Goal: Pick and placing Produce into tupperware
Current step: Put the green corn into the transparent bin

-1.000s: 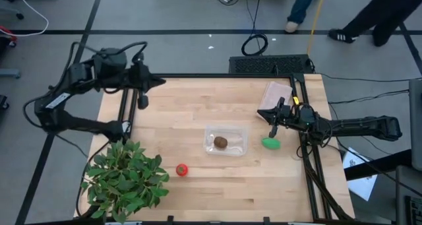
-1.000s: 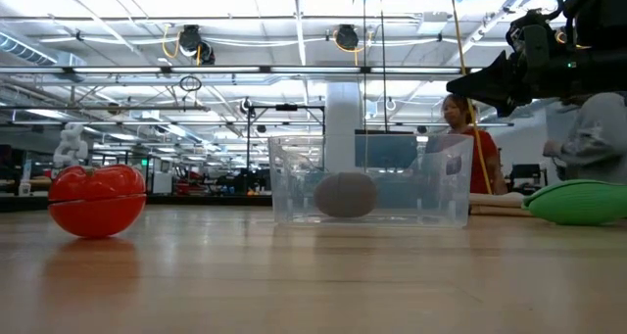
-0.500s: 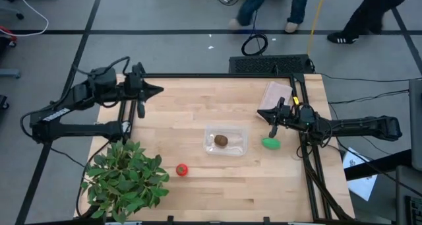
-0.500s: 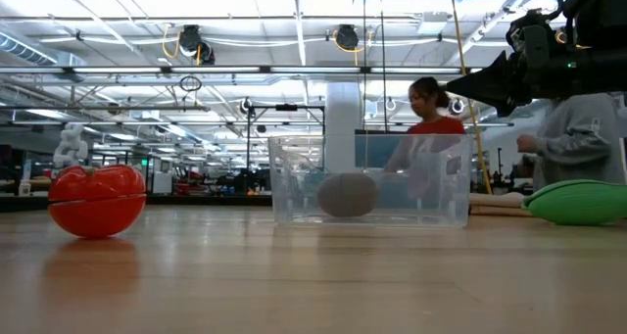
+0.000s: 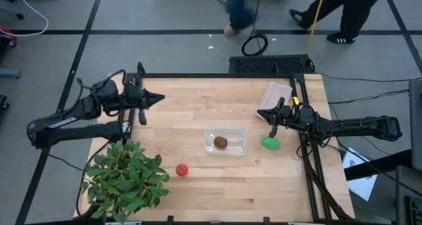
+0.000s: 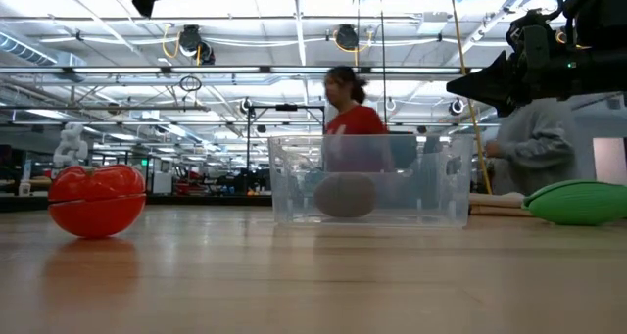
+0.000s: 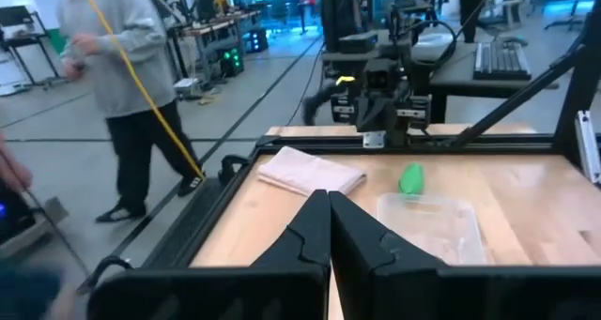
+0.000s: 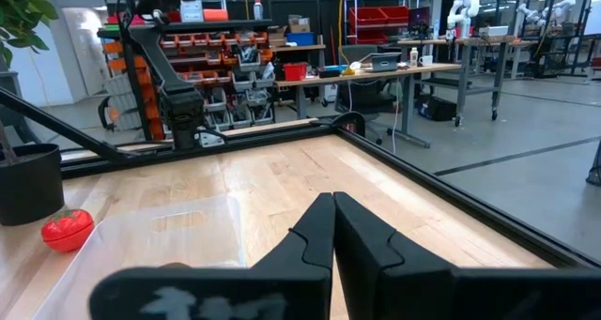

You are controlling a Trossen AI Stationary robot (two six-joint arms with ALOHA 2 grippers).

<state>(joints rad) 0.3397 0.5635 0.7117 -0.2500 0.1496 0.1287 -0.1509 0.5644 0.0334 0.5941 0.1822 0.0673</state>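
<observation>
One piece is home and two are waiting. The kiwi (image 5: 220, 142) sits inside the clear container (image 5: 239, 133) at the middle of the table (image 5: 198, 106), plainly visible through the wall in the low view. The green piece (image 5: 270, 143) lies on the wood just beside the container, on the right arm's side. The tomato (image 5: 181, 170) rests alone nearer the front edge, close to the leafy plant (image 5: 125, 179) in the corner.

The right gripper (image 5: 272, 129) hangs just above and behind the green piece, fingers pressed together, holding nothing. Its wrist view shows the two dark fingers meeting at a point, with the container and the tomato ahead. The left gripper (image 5: 157, 97) is up off the table at the far left side, well apart from all the produce, also pressed together and empty; from its wrist camera you see the container, the green piece and a folded pink cloth (image 5: 277, 93) across the table.

So we're between picks, and the green piece looks like the likely next one, given how close the right arm is. That calls for spreading the fingers, dropping down over the oblong body across its narrow width, closing gently, then a short carry sideways over the container rim. The piece is smooth and rounded, so an off-centre pinch could squirt it away. People walk past on the floor beyond the table.
</observation>
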